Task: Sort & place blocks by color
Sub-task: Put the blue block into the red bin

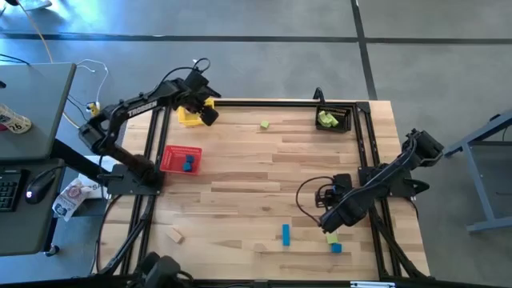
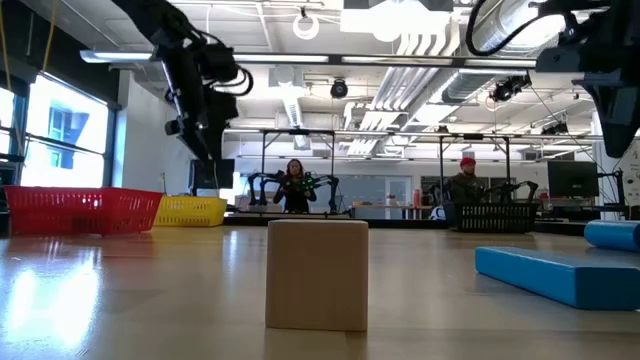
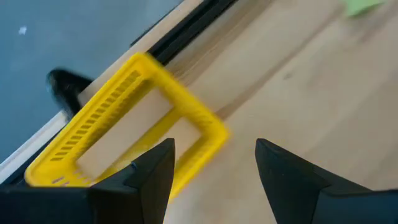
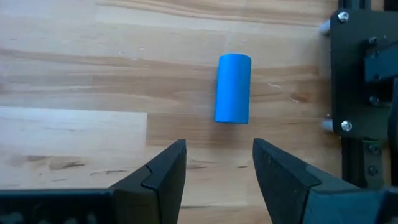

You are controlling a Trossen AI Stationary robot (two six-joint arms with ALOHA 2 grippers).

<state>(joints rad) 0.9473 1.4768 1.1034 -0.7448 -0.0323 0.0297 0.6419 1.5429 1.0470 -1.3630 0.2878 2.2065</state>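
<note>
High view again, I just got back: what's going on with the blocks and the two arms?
Sorting is partway done. The left gripper hangs open and empty by the yellow basket. The right gripper is open, low over the near right of the table, close to a blue block. Blue blocks lie in the red basket, green ones in the black basket. Several blocks are loose.

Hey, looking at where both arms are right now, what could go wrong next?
1. The right tool hangs open short of the blue block, which looks round and could roll away when pinched.
2. A green block lies close under that arm and might get knocked.
3. The left tool is open and empty above the yellow basket's rim; lowering might hit it.
</note>
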